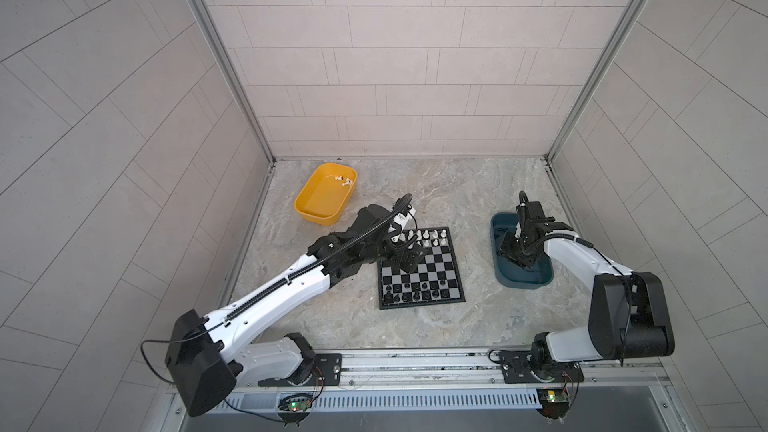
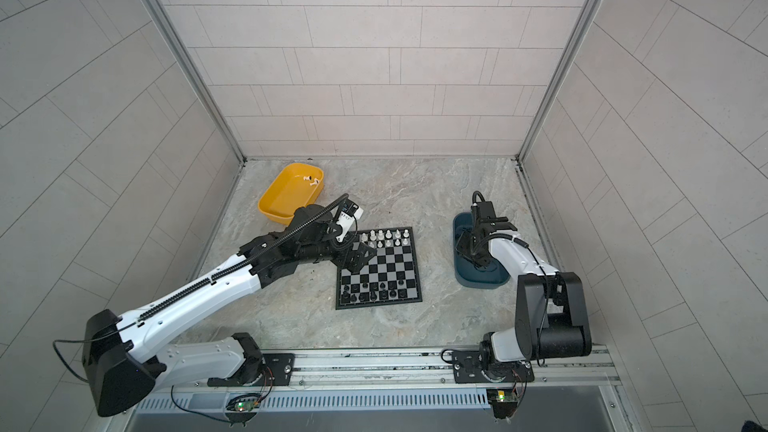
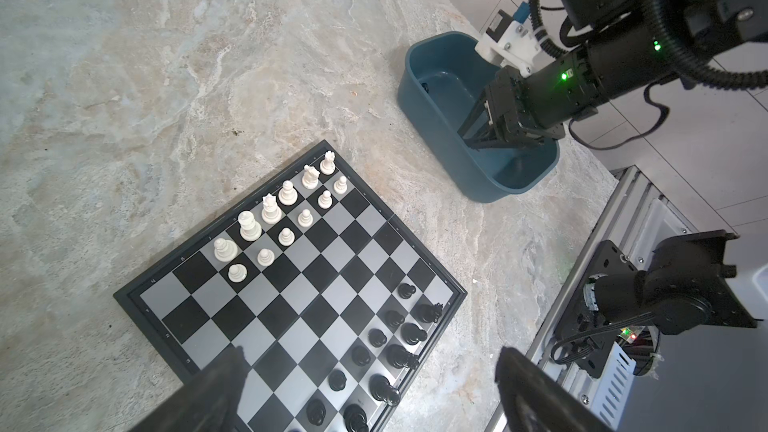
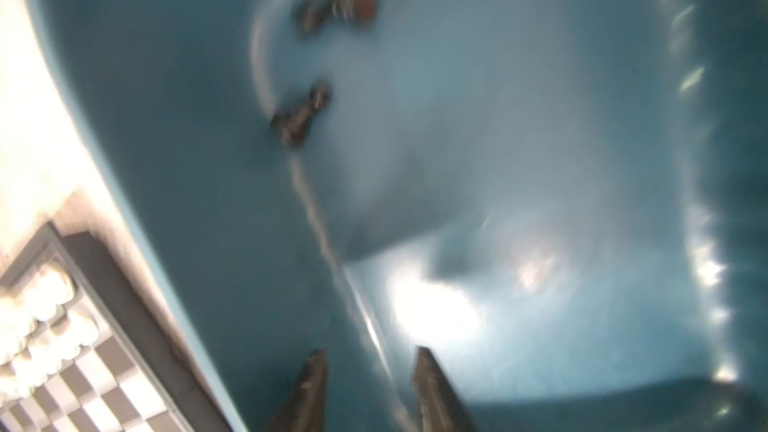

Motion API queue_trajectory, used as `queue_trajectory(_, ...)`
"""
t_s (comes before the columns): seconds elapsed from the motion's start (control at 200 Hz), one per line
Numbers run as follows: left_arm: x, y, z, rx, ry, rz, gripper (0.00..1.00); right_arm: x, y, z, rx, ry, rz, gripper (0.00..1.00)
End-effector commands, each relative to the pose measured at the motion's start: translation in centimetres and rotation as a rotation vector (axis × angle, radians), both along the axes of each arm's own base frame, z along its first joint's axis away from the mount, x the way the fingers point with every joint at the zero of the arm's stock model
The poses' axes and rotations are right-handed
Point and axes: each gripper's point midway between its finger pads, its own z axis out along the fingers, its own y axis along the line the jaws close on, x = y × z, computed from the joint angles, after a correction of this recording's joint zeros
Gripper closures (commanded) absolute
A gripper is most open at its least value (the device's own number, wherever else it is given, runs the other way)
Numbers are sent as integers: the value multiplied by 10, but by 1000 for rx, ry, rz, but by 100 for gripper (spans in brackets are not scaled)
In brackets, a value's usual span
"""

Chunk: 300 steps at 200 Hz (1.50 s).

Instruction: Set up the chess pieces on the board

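Right end effector [image 4: 370, 388] sits low in the teal tray [image 4: 166, 168], parted and empty. Two black chess pieces [image 4: 301, 118] lie ahead: best to centre over the nearer, then pinch. Left end effector [image 3: 372, 353] hangs spread above the board [image 3: 332, 268].

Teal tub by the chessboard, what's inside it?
Two dark chess pieces lie on the floor of the teal tub, blurred in the right wrist view. The right gripper reaches in too, fingers apart and empty. In both top views it hides part of the floor.
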Motion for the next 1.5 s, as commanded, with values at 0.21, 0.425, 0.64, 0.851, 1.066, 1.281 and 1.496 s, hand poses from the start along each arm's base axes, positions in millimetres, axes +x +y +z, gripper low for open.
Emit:
queue_trajectory(0.21,-2,-2,6,-41,-5,-9,0,58,-30,-1,-65,-14,-94,49)
queue_trajectory(0.425,-2,-1,5,-38,-5,-9,0,75,-35,-18,-61,15,-124,59)
queue_trajectory(0.64,-1,-3,3,-35,3,-11,0,89,-31,-26,-22,1,-150,61)
queue_trajectory(0.851,-2,-2,4,-37,-1,-10,0,91,-39,-29,-75,49,-85,63)
queue_trajectory(1.066,-3,-4,5,-48,5,-15,0,90,-44,-16,20,-18,-179,58)
queue_trajectory(1.281,-4,-4,6,-53,6,-19,0,101,-45,-17,65,-32,-252,57)
queue_trajectory(1.496,-6,-4,10,-64,3,-26,0,105,-45,-23,85,-29,-284,57)
